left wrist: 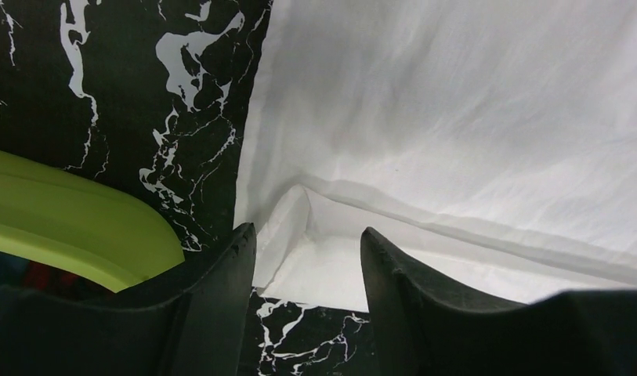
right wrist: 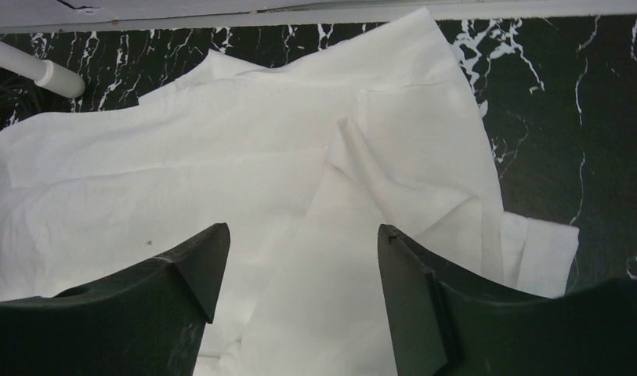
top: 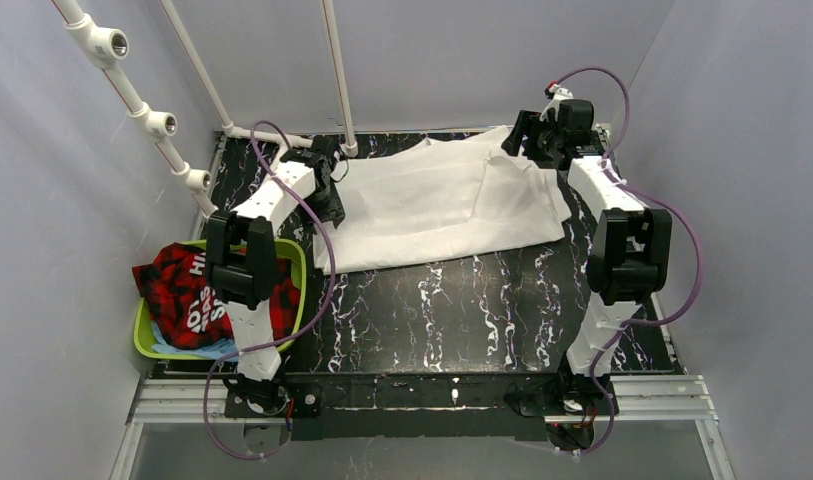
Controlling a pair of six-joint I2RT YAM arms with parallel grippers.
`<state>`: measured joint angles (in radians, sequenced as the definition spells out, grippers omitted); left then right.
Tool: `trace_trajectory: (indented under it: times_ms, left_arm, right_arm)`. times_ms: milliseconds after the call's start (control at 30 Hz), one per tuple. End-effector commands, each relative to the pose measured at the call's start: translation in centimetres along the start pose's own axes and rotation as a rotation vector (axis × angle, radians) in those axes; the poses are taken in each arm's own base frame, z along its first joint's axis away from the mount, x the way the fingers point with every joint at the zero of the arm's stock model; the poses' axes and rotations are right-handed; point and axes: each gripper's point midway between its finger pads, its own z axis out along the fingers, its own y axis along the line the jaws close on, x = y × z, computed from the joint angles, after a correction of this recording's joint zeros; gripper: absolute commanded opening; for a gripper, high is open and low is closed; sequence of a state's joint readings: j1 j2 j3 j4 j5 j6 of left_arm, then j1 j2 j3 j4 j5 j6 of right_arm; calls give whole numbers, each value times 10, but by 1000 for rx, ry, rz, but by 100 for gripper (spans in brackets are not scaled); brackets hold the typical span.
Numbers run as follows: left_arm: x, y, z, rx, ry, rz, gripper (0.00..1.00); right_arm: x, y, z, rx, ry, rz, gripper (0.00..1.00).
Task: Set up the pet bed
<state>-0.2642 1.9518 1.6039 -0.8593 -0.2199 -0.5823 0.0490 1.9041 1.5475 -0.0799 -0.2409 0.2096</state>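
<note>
**A:** How do the arms sit?

**B:** Both reach over the far half of the table (top: pixel 462 310). The left arm leans inward, and the left gripper (left wrist: pixel 307 235) points down at the near left corner of the sheet (top: pixel 432 200). The right arm stretches further, so the right gripper (right wrist: pixel 301 231) hangs over the sheet's far right part.

**A:** Is either one holding anything?

**B:** No. The left fingers stand apart, with the turned-up corner lying loose between them. The right fingers are spread wider above the cloth, with nothing pinched.

**A:** And the sheet itself?

**B:** It is white and wrinkled, and lies mostly flat across the far half of the black marbled table. A flap is folded over on its right side. A green basket (top: pixel 300 262) holding a red checked cloth (top: pixel 177 285) sits at the table's left edge, near the sheet's left corner but apart from it.
</note>
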Motion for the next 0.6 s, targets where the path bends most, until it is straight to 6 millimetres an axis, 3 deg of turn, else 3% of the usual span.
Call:
trace_trajectory:
  times_ms: [0,133,267,433,567]
  left_arm:
    - [-6,-19,-36,171,-30,-3,51]
    - [22,-61,-29,403,78,11,44]
    - [41,-78,-7,437,123,36,39]
    - [59,-69,28,368,158,66,37]
    - [81,-54,38,332,195,88,37]
  right_arm:
    - [-8,-2,-49,127,22,61,77]
    - [73,3,-67,115,208,164,58]
    - [141,-3,-73,161,359,260,45]
    - [191,-21,-73,242,448,298,41]
    - [225,-33,-82,300,479,307,39]
